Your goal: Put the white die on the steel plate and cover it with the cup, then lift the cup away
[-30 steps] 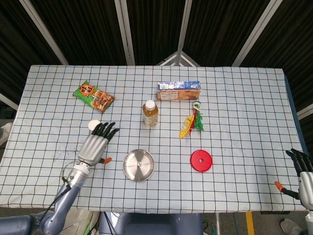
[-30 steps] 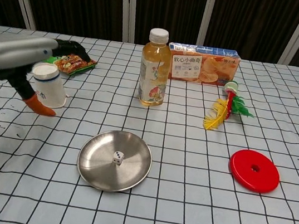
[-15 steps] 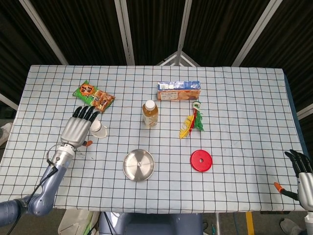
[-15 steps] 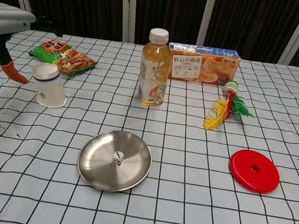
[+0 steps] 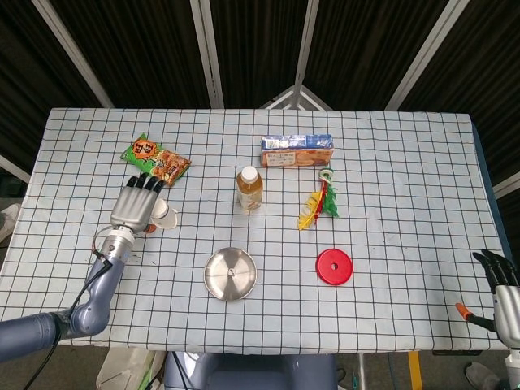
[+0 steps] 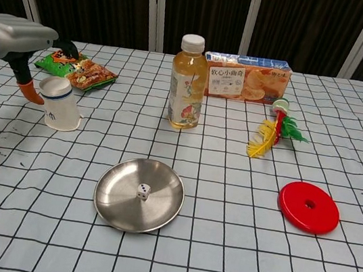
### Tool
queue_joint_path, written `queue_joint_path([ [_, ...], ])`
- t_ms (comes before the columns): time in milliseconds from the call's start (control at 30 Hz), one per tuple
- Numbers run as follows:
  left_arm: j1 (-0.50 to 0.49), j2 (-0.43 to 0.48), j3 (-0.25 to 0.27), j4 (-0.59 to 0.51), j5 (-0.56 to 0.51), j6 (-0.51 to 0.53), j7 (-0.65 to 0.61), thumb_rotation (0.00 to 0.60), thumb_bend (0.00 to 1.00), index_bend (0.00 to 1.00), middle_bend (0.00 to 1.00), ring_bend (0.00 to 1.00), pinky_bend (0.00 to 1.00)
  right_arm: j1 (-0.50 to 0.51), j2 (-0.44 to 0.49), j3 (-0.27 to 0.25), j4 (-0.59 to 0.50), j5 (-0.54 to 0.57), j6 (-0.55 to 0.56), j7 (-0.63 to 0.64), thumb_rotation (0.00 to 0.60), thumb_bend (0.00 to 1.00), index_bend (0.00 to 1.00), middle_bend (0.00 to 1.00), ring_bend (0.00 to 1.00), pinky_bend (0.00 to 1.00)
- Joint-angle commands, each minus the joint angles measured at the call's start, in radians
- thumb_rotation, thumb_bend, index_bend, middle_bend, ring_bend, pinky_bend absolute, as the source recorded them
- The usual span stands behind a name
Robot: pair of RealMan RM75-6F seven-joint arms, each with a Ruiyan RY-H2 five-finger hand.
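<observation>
One cup, just beside left hand

Checked table bears steel plate, cup, bottle, red disc

L hand swung back from in front of the cup to beside it, thumb tip now at its rim.

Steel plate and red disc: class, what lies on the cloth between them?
Nothing; between steel plate and red disc only bare checked cloth shows, clearest in the chest view.
</observation>
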Motion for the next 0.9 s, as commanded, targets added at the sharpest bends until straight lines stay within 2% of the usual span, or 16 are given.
queue_joint_path([
  [33, -0.014, -0.006, 0.009, 0.014, -0.038, -0.007, 0.024, 0.600, 0.25, 0.18, 0.16, 0.11, 0.18, 0.002, -0.001, 0.000, 0.002, 0.001, -0.004, -0.002, 0.600, 0.06, 0.17, 0.14, 0.13, 0.00],
  [167, -0.029, -0.019, 0.013, 0.030, -0.065, -0.015, 0.032, 0.600, 0.28, 0.22, 0.21, 0.14, 0.20, 0.005, -0.005, 0.000, 0.007, 0.005, -0.011, -0.005, 0.600, 0.06, 0.17, 0.14, 0.13, 0.00],
  [400, -0.050, -0.036, 0.029, 0.045, -0.088, -0.007, 0.055, 0.600, 0.31, 0.25, 0.21, 0.15, 0.23, 0.007, -0.009, 0.001, 0.011, 0.008, -0.017, -0.005, 0.600, 0.06, 0.17, 0.14, 0.13, 0.00],
  [567, -0.057, -0.050, 0.035, 0.050, -0.077, 0.005, 0.043, 0.600, 0.33, 0.27, 0.23, 0.17, 0.25, 0.008, -0.009, 0.001, 0.012, 0.005, -0.016, -0.003, 0.600, 0.06, 0.17, 0.14, 0.13, 0.00],
  [733, -0.060, -0.061, 0.047, 0.052, -0.056, 0.015, 0.032, 0.600, 0.35, 0.31, 0.29, 0.23, 0.32, 0.008, -0.008, 0.000, 0.010, 0.005, -0.017, -0.002, 0.600, 0.06, 0.17, 0.14, 0.13, 0.00],
  [900, -0.062, -0.071, 0.068, 0.060, -0.041, 0.030, 0.042, 0.600, 0.35, 0.33, 0.30, 0.24, 0.33, 0.008, -0.007, 0.000, 0.013, 0.008, -0.020, 0.003, 0.600, 0.06, 0.17, 0.14, 0.13, 0.00],
])
